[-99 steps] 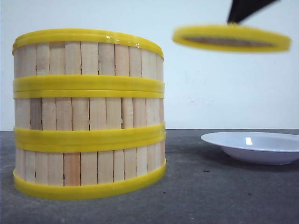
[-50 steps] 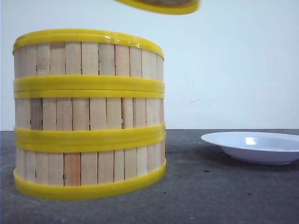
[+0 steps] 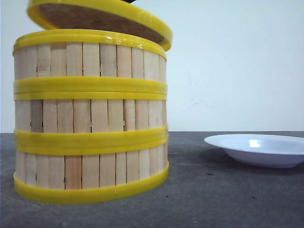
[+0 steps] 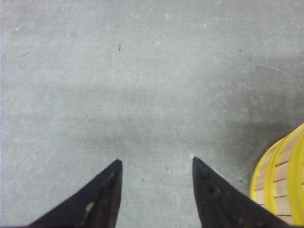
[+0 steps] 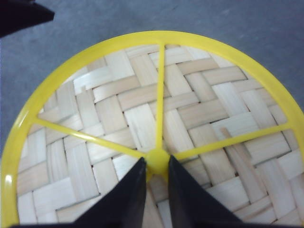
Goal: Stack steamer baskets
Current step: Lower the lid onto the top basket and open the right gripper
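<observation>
The lid (image 3: 102, 19) has swung left from above the plate (image 3: 259, 149); it now hangs tilted just over the stacked baskets (image 3: 90, 116).

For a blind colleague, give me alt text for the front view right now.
Three steamer baskets stand stacked on a dark table, with a yellow-rimmed lid tilted just above the top one. A white plate sits to the right.

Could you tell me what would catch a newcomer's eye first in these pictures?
First, the tall stack of three steamer baskets filling the left of the front view. Right above it hangs the tilted woven lid, held at its yellow center knob by the right gripper. A white plate sits on the table to the right.
</observation>
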Controlling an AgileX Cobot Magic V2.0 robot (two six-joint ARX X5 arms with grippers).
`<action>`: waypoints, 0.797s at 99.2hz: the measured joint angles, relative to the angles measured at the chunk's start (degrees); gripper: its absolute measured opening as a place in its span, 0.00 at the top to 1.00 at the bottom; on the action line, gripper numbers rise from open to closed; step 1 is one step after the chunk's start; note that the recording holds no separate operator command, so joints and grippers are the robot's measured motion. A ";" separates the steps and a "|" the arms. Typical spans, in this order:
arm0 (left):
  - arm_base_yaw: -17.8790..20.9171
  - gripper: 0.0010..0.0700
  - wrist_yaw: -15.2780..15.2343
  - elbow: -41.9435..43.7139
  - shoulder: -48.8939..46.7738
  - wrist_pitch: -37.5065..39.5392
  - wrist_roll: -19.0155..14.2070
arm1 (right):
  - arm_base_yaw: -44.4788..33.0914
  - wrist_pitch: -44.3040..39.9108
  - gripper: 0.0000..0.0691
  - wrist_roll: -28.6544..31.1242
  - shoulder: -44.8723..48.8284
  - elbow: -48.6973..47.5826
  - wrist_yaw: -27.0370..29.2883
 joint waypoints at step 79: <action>0.00 0.62 0.00 0.00 0.00 0.09 0.00 | 1.40 -0.63 0.93 -1.20 2.97 0.13 -0.22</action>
